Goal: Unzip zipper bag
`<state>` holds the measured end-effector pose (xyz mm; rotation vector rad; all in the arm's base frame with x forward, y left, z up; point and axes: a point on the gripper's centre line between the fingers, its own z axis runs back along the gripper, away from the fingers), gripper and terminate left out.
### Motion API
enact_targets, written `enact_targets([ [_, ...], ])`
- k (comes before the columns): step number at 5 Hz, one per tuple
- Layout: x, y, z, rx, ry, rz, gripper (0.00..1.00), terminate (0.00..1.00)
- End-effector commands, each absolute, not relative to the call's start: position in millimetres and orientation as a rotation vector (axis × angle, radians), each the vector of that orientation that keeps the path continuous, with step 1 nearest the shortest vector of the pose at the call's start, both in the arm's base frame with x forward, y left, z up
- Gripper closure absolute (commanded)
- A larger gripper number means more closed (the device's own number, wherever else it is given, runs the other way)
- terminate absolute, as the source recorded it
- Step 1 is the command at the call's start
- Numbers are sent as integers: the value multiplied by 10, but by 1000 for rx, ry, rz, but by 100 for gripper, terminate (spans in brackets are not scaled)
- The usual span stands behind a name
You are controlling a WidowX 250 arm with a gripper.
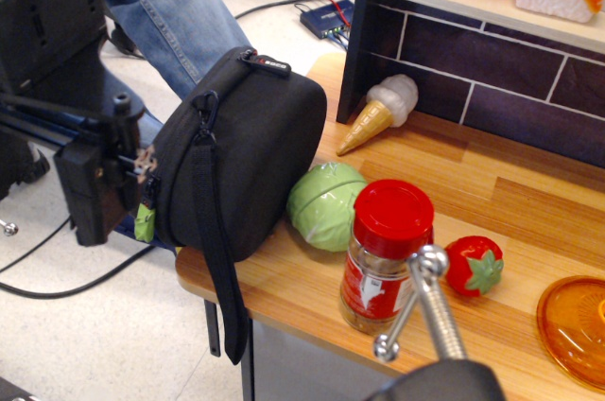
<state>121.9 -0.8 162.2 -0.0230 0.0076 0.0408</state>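
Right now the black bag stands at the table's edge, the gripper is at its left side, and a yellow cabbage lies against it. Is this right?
Not quite: the cabbage is green, not yellow, as the observation.image view shows. The rest holds: the bag stands at the table edge, with the gripper at its left side.

Item: zipper bag (pixel 253 150), black boxy fabric case
Pose: upright, tilted
Place: table's left edge
Strap: hanging over edge
Tab: red-marked, on top

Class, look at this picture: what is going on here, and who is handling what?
A robot gripper reaches in from the left and sits against the side of the black zipper bag, which stands at the corner of the wooden counter, its strap hanging over the edge. Whether the jaws are pinching anything is unclear. A toy cabbage and a red-lidded jar sit beside the bag.
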Motion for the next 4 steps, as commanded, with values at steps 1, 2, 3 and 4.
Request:
enact_targets([
  [1,1219,-8,1622,-23,8,41,0,0],
  [2,1272,76,1406,8,-22,50,0,0],
  [3,1323,149,1166,33,-62,44,0,0],
  [4,1465,194,928,43,-73,27,0,0],
])
